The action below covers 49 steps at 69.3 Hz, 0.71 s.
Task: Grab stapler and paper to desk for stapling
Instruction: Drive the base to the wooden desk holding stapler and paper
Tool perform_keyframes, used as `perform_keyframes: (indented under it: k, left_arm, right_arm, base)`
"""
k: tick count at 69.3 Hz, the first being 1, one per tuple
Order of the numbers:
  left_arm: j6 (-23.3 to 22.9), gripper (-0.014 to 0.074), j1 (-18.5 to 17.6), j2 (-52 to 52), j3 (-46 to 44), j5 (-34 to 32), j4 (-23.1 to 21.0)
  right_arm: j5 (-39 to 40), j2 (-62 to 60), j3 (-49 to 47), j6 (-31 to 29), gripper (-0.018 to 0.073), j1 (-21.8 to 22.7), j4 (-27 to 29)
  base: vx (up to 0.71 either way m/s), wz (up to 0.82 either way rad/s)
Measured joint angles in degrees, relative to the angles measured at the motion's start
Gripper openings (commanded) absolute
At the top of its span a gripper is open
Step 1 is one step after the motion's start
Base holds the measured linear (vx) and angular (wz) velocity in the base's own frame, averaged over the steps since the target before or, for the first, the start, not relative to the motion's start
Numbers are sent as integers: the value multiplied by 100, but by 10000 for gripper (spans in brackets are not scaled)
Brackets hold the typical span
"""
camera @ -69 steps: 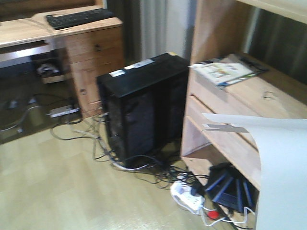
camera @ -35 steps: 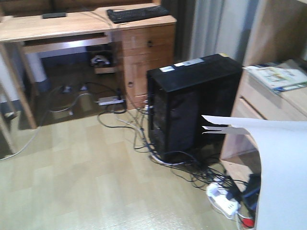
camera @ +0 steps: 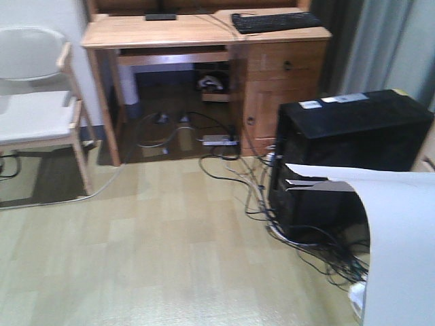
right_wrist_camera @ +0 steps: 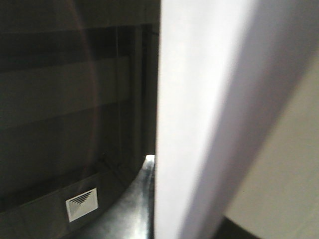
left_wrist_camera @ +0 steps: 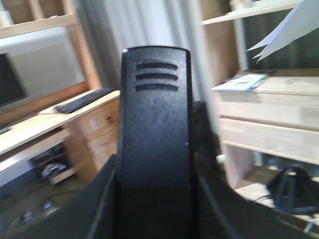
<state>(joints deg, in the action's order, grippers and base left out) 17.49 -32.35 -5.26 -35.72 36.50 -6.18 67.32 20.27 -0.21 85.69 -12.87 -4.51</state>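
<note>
Paper (camera: 401, 251) curls in front of computer tower (camera: 353, 132); stapler (left_wrist_camera: 154, 124) upright.

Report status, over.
Left gripper shut on stapler. Right gripper shut on paper. Desk ahead across the floor. Computer tower and cables at right.

The paper (camera: 401, 251), a plain white sheet, hangs curled at the lower right of the front view, its top edge bent over leftward. In the right wrist view it is a blurred white vertical band. The stapler (left_wrist_camera: 154, 139), black with three short grooves near its top, stands upright at the centre of the left wrist view. The light wood desk (camera: 170, 30) sits at top centre of the front view.
</note>
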Motion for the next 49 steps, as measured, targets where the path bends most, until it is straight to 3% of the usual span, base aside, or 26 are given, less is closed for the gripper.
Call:
perform_keyframes:
  k: [49]
  left_arm:
    - [0, -6, 0, 6, 0, 0, 0]
  right_arm:
    - [0, 0, 0, 0, -2, 0, 0]
  base:
    - [17, 29]
